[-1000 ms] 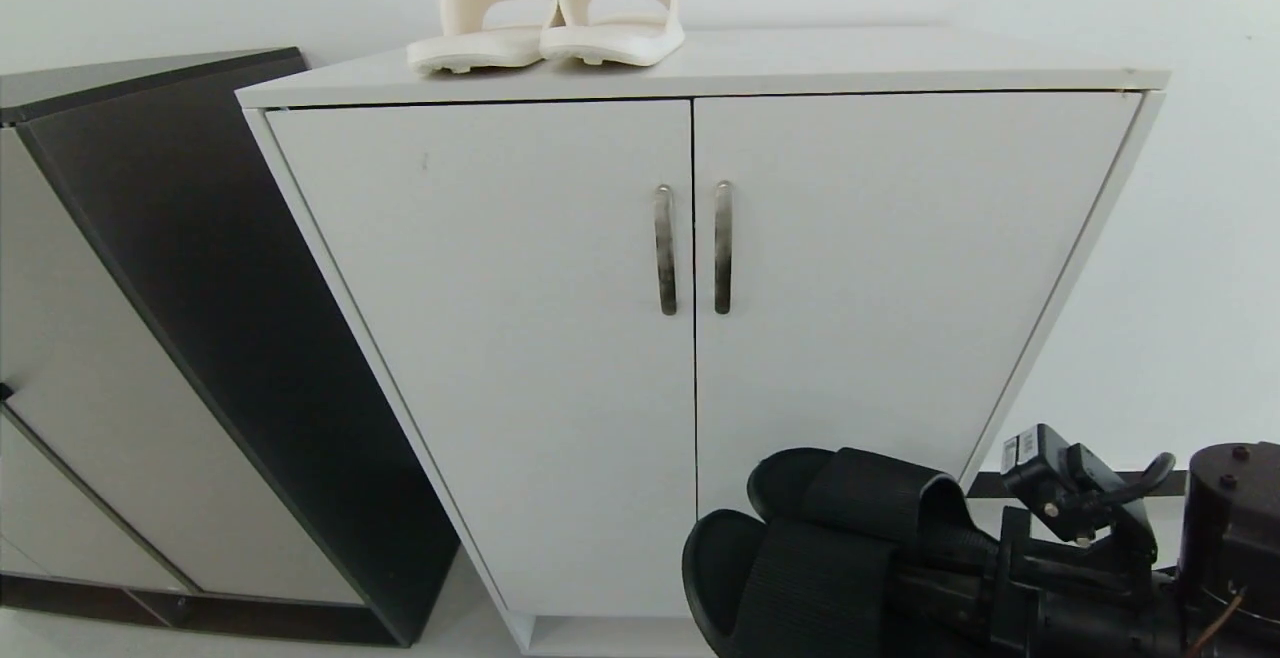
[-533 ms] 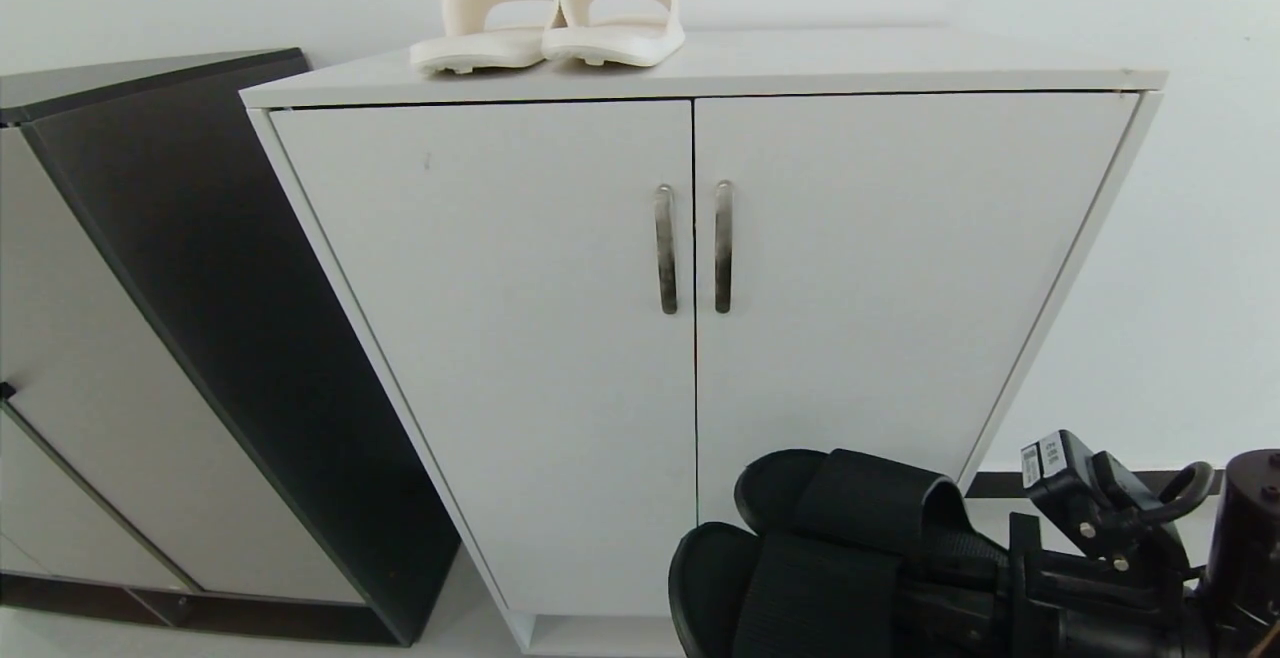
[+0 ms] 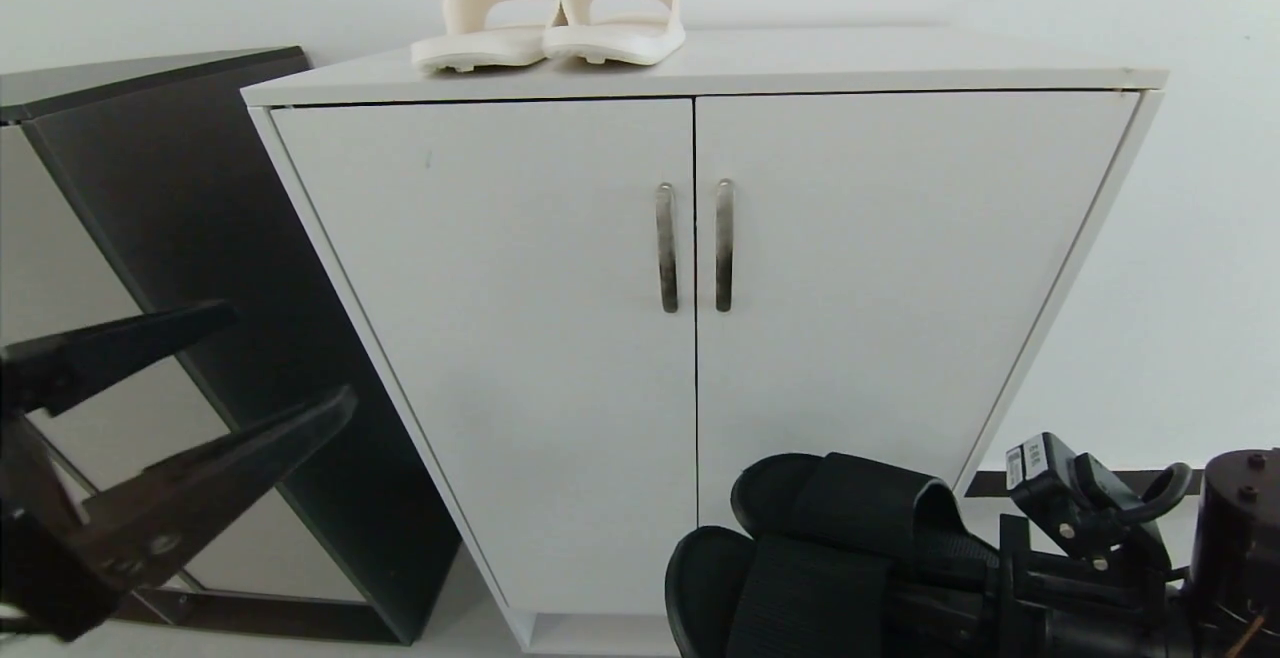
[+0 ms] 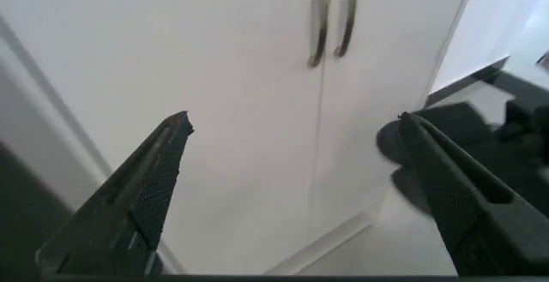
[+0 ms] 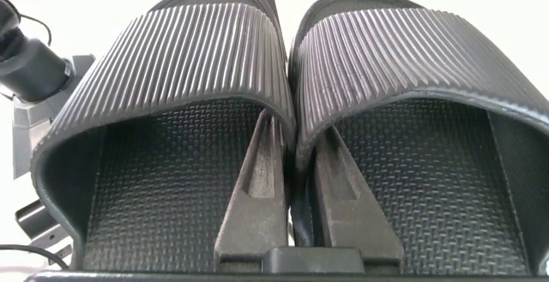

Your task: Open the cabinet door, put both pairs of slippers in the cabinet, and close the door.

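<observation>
The white cabinet (image 3: 520,338) stands in front of me with both doors shut; its two metal handles (image 3: 666,248) meet at the middle. A cream pair of slippers (image 3: 548,23) rests on its top, at the left. My right gripper (image 5: 296,136) is shut on the inner edges of a black pair of slippers (image 3: 820,548), held side by side low in front of the right door. My left gripper (image 3: 290,353) hangs open at the lower left, level with the left door, with nothing between its fingers. The left wrist view takes in the handles (image 4: 330,21) and the black slippers (image 4: 390,141).
A dark-sided cabinet (image 3: 200,238) stands close against the white cabinet's left side. A white wall runs behind, with a dark baseboard (image 3: 990,484) low on the right. Light floor shows under the cabinet's front edge.
My open left gripper has come into the head view from the lower left. The right gripper with the black slippers has shifted slightly left.
</observation>
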